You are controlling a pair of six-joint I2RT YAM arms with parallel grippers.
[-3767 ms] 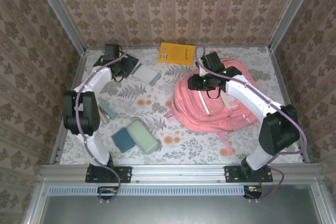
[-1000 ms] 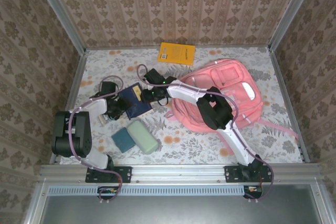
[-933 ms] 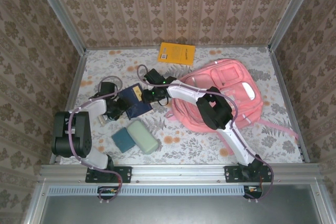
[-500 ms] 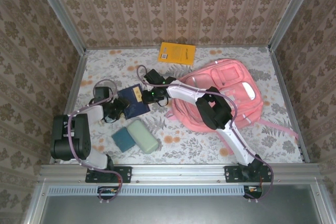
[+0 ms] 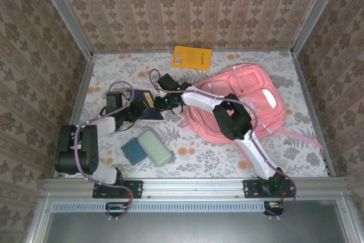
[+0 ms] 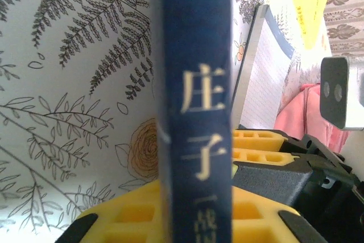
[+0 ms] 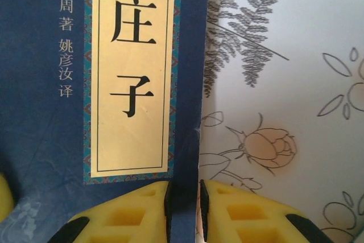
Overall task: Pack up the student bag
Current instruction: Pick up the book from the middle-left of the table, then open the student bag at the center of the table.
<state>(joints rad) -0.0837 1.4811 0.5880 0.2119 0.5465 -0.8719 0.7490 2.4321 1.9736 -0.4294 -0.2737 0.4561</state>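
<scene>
The student bag (image 5: 250, 98), a pink backpack, lies at the right of the table; its pink fabric (image 6: 296, 119) also shows in the left wrist view. A dark blue book (image 5: 149, 110) stands tilted up on edge just left of the bag, between both grippers. My left gripper (image 5: 133, 112) is shut on its spine (image 6: 196, 83), with a yellow finger on each side (image 6: 196, 203). My right gripper (image 5: 160, 103) is opening at the opposite edge of the blue cover (image 7: 131, 72), which sits between its pads (image 7: 185, 192).
A yellow book (image 5: 192, 58) lies at the back wall. A blue and green pencil case (image 5: 147, 148) lies near the front left. A grid-paper notebook (image 6: 264, 78) lies just beyond the blue book. Metal rails edge the table on both sides.
The left gripper has closed on the blue book's spine. The book, flat on the table a second ago, now stands tilted on edge. The right gripper is opening.
</scene>
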